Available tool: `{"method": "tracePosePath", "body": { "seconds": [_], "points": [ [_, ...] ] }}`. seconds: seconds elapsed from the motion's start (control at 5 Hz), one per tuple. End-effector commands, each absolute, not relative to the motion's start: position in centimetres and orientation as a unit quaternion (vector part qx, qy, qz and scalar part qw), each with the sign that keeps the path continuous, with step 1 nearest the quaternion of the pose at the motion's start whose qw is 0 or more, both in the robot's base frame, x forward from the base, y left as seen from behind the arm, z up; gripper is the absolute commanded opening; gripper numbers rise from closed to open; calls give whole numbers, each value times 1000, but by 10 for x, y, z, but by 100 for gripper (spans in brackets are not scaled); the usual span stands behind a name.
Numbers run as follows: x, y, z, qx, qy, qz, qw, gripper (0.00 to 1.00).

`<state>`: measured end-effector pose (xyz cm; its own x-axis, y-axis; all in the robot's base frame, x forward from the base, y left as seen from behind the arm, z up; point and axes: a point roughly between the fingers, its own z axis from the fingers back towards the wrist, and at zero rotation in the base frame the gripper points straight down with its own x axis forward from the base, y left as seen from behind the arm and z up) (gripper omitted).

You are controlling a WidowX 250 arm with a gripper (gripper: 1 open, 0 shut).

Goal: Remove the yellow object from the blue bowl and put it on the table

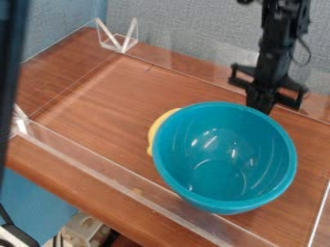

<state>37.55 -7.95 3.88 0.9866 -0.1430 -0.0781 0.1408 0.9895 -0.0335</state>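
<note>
Camera, yellow object [154, 129]: yellow-orange curved edge, the rest hidden by the bowl
Camera, blue bowl [223, 156]: glossy teal-blue, round, deep
Camera, yellow object's place: on the wood-grain tabletop [96, 101], at the bowl's left side in view
Camera, gripper [265, 100]: closed, at the bowl's far rim, apart from the yellow object

The bowl [226, 157] is showing a glossy, smooth, plastic-looking surface, its plain inside catching small bright highlights. The bench [110, 96] is displaying reddish-brown wood grain with a fairly smooth finish. Along its edges, the low walls [123, 183] are looking like clear, smooth acrylic, faintly reflecting light. The end effector [265, 104] is appearing dark and mostly matt. Behind, the grey panel [194, 31] is presenting a matt, finely textured, cloth-like face. The yellow object [156, 125] is looking smooth along its visible curved edge.
</note>
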Motion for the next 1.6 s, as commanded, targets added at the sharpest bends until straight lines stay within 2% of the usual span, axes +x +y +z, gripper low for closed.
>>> {"method": "tracePosePath", "body": {
  "seconds": [0.0,0.2,0.4,0.6,0.8,1.0,1.2,1.4],
  "points": [
    [401,-76,47,-19,-2,-80,997,0],
    [416,-78,48,-21,-10,-98,995,100],
    [421,-80,51,-22,-15,-116,993,100],
    [421,-62,46,-20,-21,-72,997,0],
    [416,-46,39,-18,-24,-30,999,0],
    [415,-41,46,-11,-25,-75,997,100],
    [418,-36,53,-2,-24,-120,992,100],
    [421,-31,61,-1,-27,-159,987,0]
  ]
}}
